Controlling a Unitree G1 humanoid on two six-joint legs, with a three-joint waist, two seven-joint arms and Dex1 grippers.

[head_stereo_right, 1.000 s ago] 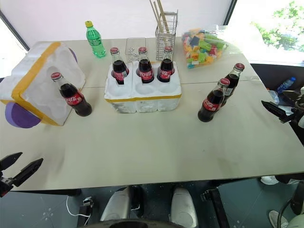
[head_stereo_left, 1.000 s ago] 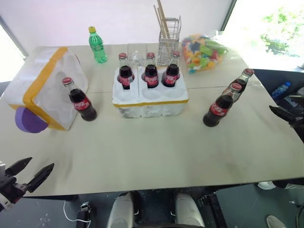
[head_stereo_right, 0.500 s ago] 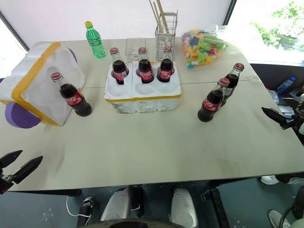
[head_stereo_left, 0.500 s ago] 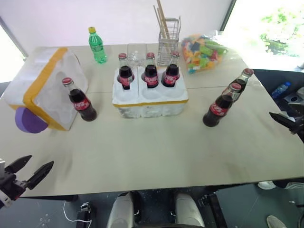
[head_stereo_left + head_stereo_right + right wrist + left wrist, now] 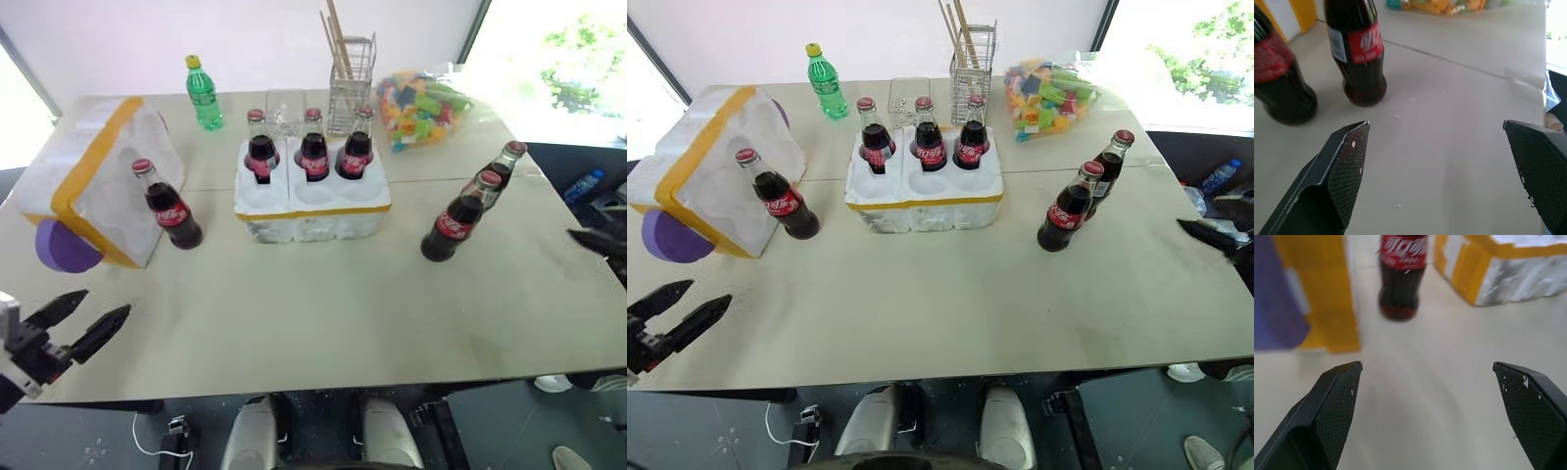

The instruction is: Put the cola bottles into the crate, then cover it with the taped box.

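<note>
Three cola bottles (image 5: pixel 313 155) stand in the back wells of the white crate (image 5: pixel 312 211) at the table's middle. A fourth cola bottle (image 5: pixel 168 208) stands loose against the taped box (image 5: pixel 93 181), which lies tilted on the left. Two other bottles (image 5: pixel 453 220) stand together on the right. My left gripper (image 5: pixel 103 304) hangs open over the near left table edge, its fingers (image 5: pixel 1337 396) pointing at the loose bottle (image 5: pixel 1400 279). At the right edge my right gripper (image 5: pixel 1205 233) is open and empty, facing the right-hand pair (image 5: pixel 1359 58).
A green plastic bottle (image 5: pixel 203 93), a wire holder with chopsticks (image 5: pixel 350 93), a clear cup (image 5: pixel 282 113) and a bag of coloured blocks (image 5: pixel 423 103) line the back. A purple disc (image 5: pixel 61 247) sits beside the taped box. Bare tabletop (image 5: pixel 323 304) lies in front of the crate.
My left gripper has risen and moved in toward the table. My right gripper has barely moved at the right edge. Both stay open; no bottle has moved.
</note>
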